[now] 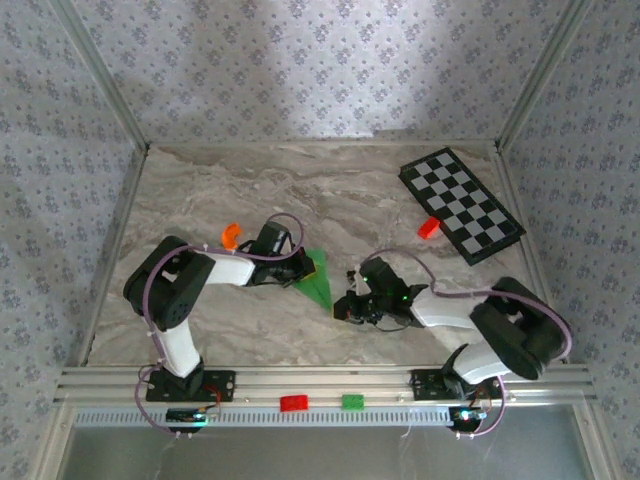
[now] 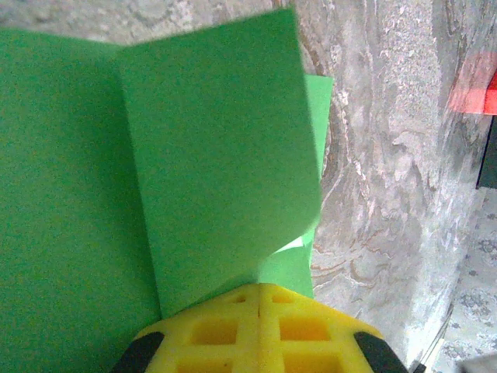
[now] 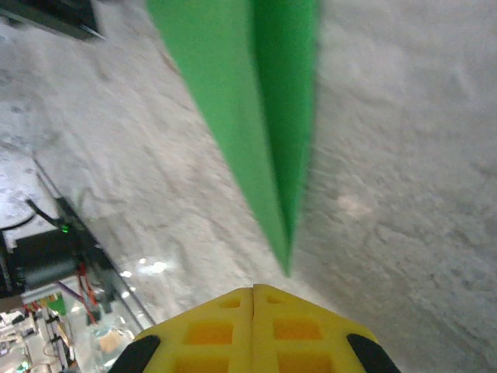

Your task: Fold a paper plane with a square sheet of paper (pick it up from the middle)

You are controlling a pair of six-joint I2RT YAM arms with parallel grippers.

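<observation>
On the table [image 1: 250, 190], the paper plane [image 1: 318, 280] is a slim green dart.

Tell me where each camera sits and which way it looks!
Top camera: high behind the arms, looking down at the table; both arms, the left claw and the right claw show.
Left wrist camera: on the left arm, looking past its shut yellow claw at the green paper plane it pinches.
Right wrist camera: on the right arm, looking past its shut claw at the plane's pointed tip.
Shared: all three see the plane.
</observation>
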